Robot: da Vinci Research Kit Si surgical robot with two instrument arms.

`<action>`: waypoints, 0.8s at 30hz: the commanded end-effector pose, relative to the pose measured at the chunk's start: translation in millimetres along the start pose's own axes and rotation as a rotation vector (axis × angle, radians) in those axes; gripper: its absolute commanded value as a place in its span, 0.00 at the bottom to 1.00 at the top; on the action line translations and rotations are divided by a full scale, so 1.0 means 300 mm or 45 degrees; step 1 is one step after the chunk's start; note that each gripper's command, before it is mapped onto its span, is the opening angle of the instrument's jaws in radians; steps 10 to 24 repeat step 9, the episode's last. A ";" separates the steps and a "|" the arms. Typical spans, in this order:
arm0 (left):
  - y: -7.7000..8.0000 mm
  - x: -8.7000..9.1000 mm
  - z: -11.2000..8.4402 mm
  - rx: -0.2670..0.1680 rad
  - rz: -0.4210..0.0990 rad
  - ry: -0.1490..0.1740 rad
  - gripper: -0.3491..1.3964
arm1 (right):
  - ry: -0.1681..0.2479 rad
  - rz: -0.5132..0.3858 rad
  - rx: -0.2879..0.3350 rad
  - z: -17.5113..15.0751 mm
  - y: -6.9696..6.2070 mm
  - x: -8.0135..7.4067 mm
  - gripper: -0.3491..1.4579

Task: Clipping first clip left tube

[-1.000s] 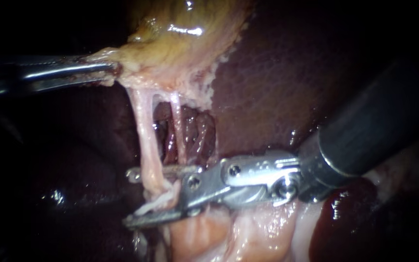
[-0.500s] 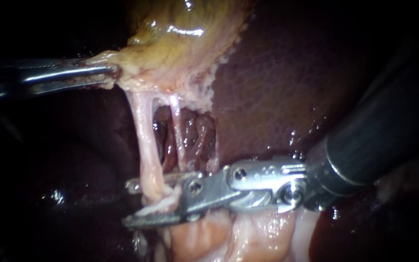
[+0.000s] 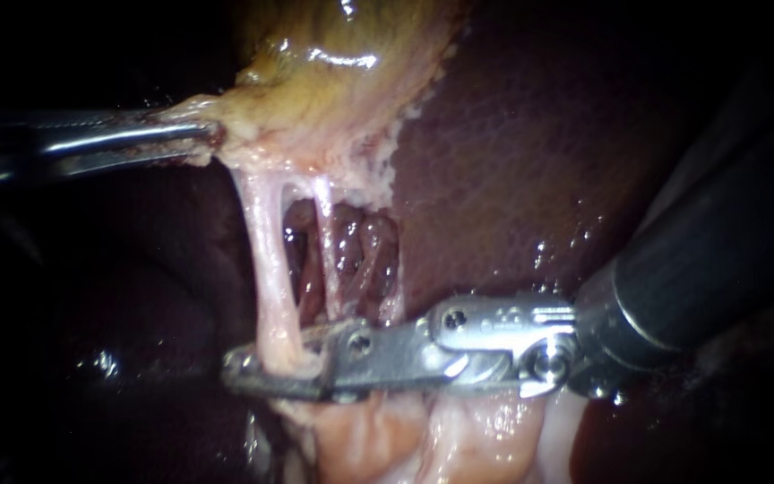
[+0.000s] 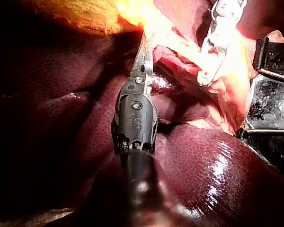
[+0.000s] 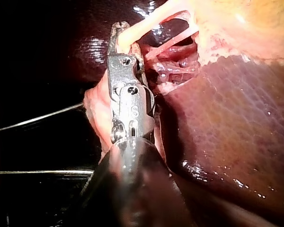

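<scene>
The left tube (image 3: 270, 260) runs as a pale, taut strand from the gallbladder (image 3: 333, 81) down into the jaws of my right instrument (image 3: 248, 372), which are shut on its lower end. The thinner right tube (image 3: 326, 242) stands just beside it, outside the jaws. My left instrument (image 3: 201, 134) is shut on the gallbladder's edge and holds it stretched to the left. In the right wrist view the right instrument (image 5: 118, 35) clamps the left tube (image 5: 142, 22). In the left wrist view the left instrument (image 4: 144, 45) bites the yellow gallbladder tissue (image 4: 132, 12). No clip can be made out between the jaws.
Dark red liver (image 3: 512, 161) fills the background right of the tubes. Pale pink tissue (image 3: 459, 439) lies under the right instrument's wrist. In the left wrist view my right instrument (image 4: 217, 45) shows ahead and to the side, near a black frame (image 4: 274, 94).
My right instrument's jaws, open around the left tube before, have closed onto it. Its shaft slid slightly to the right. The left instrument kept its hold.
</scene>
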 end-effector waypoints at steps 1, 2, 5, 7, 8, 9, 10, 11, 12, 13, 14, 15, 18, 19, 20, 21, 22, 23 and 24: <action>0.0000 -0.0001 0.0000 0.000 0.000 0.000 0.00 | -0.005 -0.002 0.001 0.000 0.0001 0.0001 0.00; 0.0000 -0.0001 0.0000 0.000 0.000 0.000 0.00 | -0.005 -0.002 0.002 0.000 0.0002 0.0000 0.00; -0.0001 -0.0002 0.0001 0.000 0.000 0.000 0.00 | -0.005 -0.003 0.004 0.000 0.0006 -0.0003 0.00; -0.0003 -0.0003 0.0003 -0.001 0.000 0.000 0.00 | -0.005 -0.003 0.005 0.000 0.0012 -0.0006 0.00; -0.0004 -0.0004 0.0004 -0.001 0.000 0.000 0.00 | -0.005 0.004 0.003 0.000 0.0015 -0.0008 0.00; -0.0006 -0.0005 0.0006 -0.001 0.001 0.000 0.00 | -0.005 0.026 0.003 -0.001 0.0019 -0.0010 0.07; -0.0006 -0.0005 0.0006 -0.001 0.001 0.000 0.00 | -0.005 0.026 0.003 -0.001 0.0019 -0.0010 0.07; -0.0006 -0.0005 0.0006 -0.001 0.001 0.000 0.00 | -0.005 0.026 0.003 -0.001 0.0019 -0.0010 0.07; -0.0006 -0.0005 0.0006 -0.001 0.001 0.000 0.00 | -0.005 0.026 0.003 -0.001 0.0019 -0.0010 0.07; -0.0006 -0.0005 0.0006 -0.001 0.001 0.000 0.00 | -0.005 0.026 0.003 -0.001 0.0019 -0.0010 0.07; -0.0006 -0.0005 0.0006 -0.001 0.001 0.000 0.00 | -0.005 0.026 0.003 -0.001 0.0019 -0.0010 0.07; -0.0006 -0.0005 0.0006 -0.001 0.001 0.000 0.00 | -0.005 0.026 0.003 -0.001 0.0019 -0.0010 0.07; -0.0006 -0.0005 0.0006 -0.001 0.001 0.000 0.00 | -0.005 0.026 0.003 -0.001 0.0019 -0.0010 0.07; -0.0006 -0.0005 0.0006 -0.001 0.001 0.000 0.00 | -0.005 0.026 0.003 -0.001 0.0019 -0.0010 0.07; -0.0006 -0.0005 0.0006 -0.001 0.001 0.000 0.00 | -0.005 0.026 0.003 -0.001 0.0019 -0.0010 0.07; -0.0006 -0.0005 0.0006 -0.001 0.001 0.000 0.00 | -0.005 0.026 0.003 -0.001 0.0019 -0.0010 0.07; -0.0006 -0.0005 0.0006 -0.001 0.001 0.000 0.00 | -0.005 0.026 0.003 -0.001 0.0019 -0.0010 0.07; -0.0006 -0.0005 0.0006 -0.001 0.001 0.000 0.00 | -0.005 0.026 0.003 -0.001 0.0019 -0.0010 0.07; -0.0006 -0.0005 0.0006 -0.001 0.001 0.000 0.00 | -0.005 0.026 0.003 -0.001 0.0019 -0.0010 0.07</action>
